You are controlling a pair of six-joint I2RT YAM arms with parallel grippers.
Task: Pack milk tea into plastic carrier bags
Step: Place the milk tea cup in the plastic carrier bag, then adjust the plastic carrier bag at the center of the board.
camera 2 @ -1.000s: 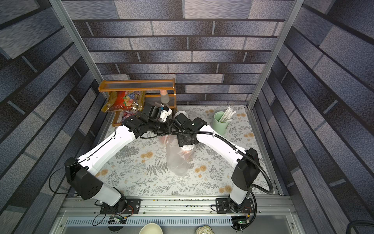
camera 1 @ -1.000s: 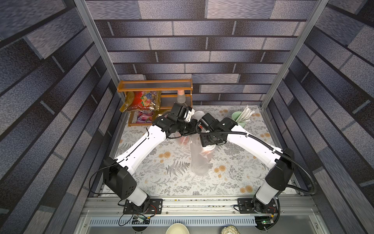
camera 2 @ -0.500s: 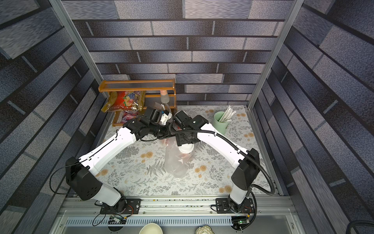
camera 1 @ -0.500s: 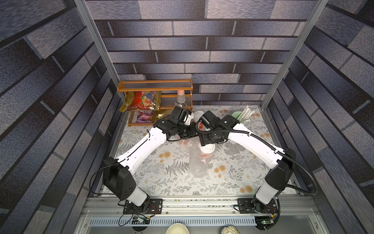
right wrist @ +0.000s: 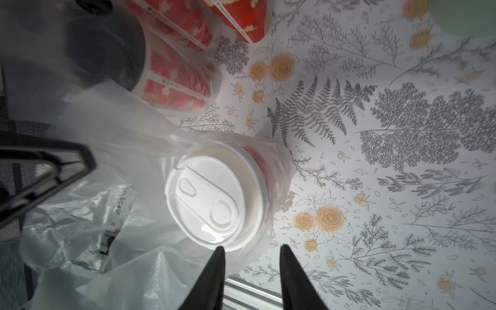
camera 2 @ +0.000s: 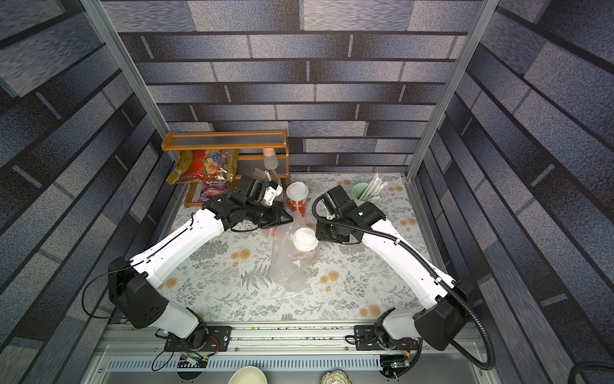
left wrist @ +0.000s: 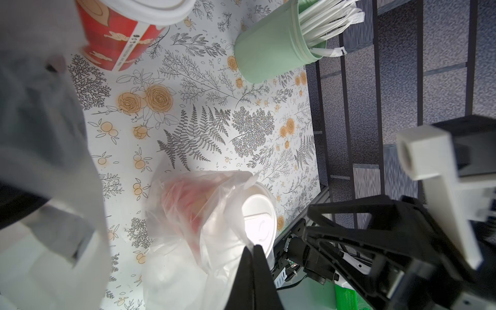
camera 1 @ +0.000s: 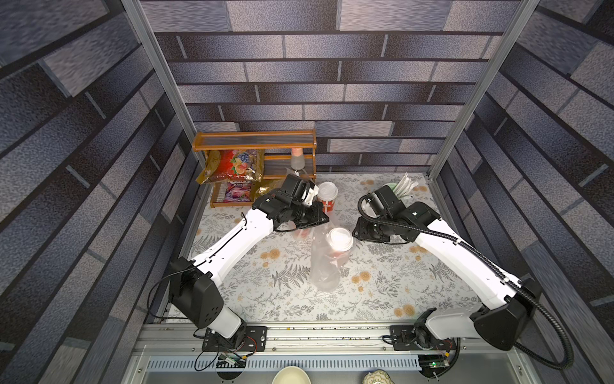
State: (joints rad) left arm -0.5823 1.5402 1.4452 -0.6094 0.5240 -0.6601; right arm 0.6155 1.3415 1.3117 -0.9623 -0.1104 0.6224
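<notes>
Floral tablecloth [camera 1: 265, 299], brick-print walls [camera 1: 332, 66]; left gripper [left wrist: 253, 255] pinching carrier bag [left wrist: 171, 268]; right gripper [right wrist: 252, 249] parted, empty.

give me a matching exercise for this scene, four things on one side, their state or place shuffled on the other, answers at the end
Things
1. left gripper
2. right gripper
3. white-lidded milk tea cup in front of the right gripper
4. pale green cup

States
a. holds white straws
b. jaws apart, nothing between them
c. shut on the edge of the carrier bag
d. stands upright inside the carrier bag

Pairs: 1-c, 2-b, 3-d, 4-a
</notes>
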